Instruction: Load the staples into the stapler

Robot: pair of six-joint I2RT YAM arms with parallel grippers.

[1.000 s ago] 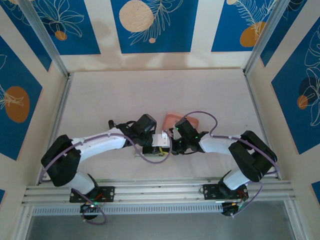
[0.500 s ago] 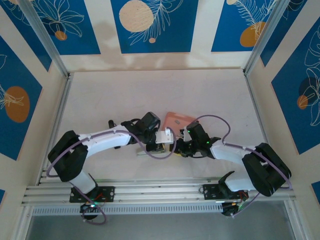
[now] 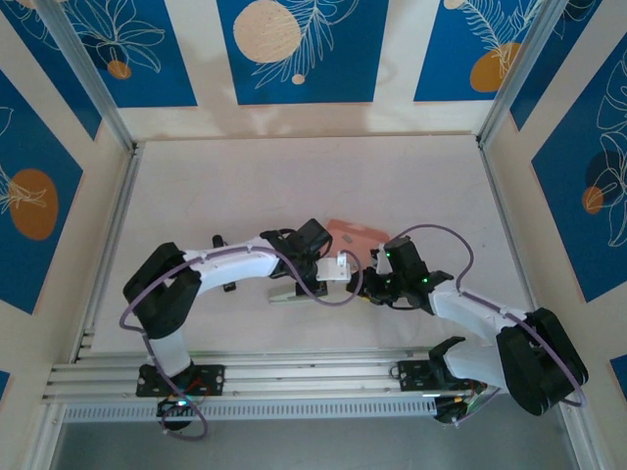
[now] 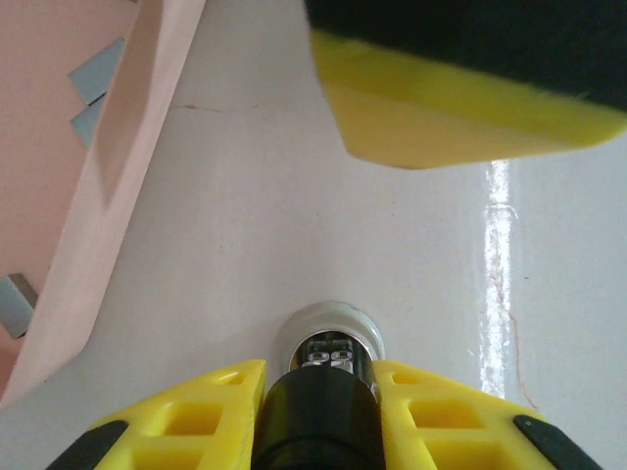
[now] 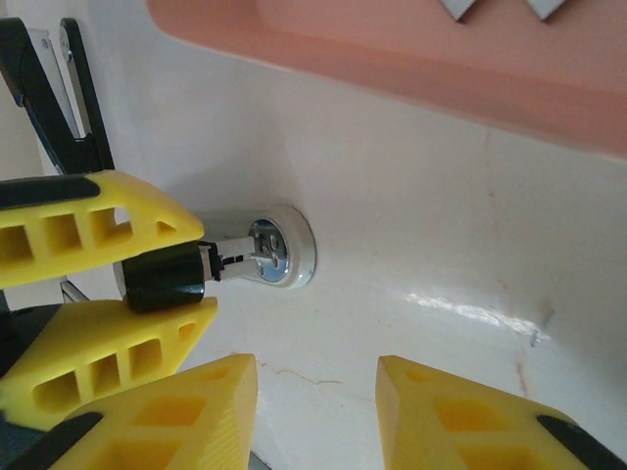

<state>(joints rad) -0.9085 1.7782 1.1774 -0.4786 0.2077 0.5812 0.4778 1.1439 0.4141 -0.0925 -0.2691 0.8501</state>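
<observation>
In the left wrist view my left gripper (image 4: 318, 380) is shut on the black end of the stapler (image 4: 326, 338), and the stapler's pale rounded end rests against the white table. The right wrist view shows the same grip from the side, with the left gripper (image 5: 122, 266) clamped on the stapler (image 5: 235, 257). My right gripper (image 5: 315, 392) stands open just short of it with nothing between its fingers. Grey staples (image 4: 96, 76) lie in the pink tray (image 4: 132, 147), and more staples (image 5: 460, 8) show at the tray's (image 5: 392, 69) top edge. Seen from above, the left gripper (image 3: 338, 266) and right gripper (image 3: 372, 284) nearly meet.
The pink tray (image 3: 353, 233) sits just behind both grippers on the white table. One yellow finger (image 4: 460, 108) of the right gripper hangs close in front of the left one. Aluminium rails (image 3: 313, 377) border the near edge and the sides.
Both grippers have shifted to the right along the table, the left one holding the stapler. The right gripper's jaws have parted, and it now stands a little off the stapler.
</observation>
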